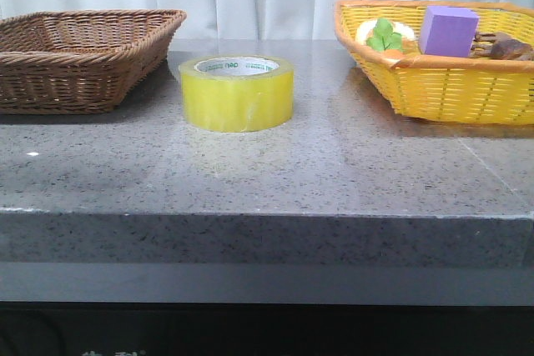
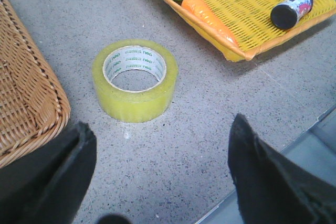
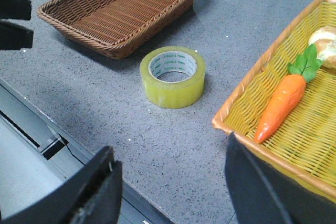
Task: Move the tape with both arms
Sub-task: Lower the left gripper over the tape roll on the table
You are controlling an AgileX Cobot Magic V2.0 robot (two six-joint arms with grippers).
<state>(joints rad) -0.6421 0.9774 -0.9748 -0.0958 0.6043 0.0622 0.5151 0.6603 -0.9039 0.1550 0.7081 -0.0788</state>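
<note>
While both tools gape wide and hold nothing, the tape (image 1: 237, 92) lies flat on the desk (image 1: 334, 172), ahead of the left tool (image 2: 157, 182) and the right tool (image 3: 168, 192), between two baskets.

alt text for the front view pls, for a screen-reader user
A wide roll of yellow tape stands flat on a grey stone table, between an empty brown wicker basket at left and a yellow basket holding a purple block at right. No gripper in view.
</note>
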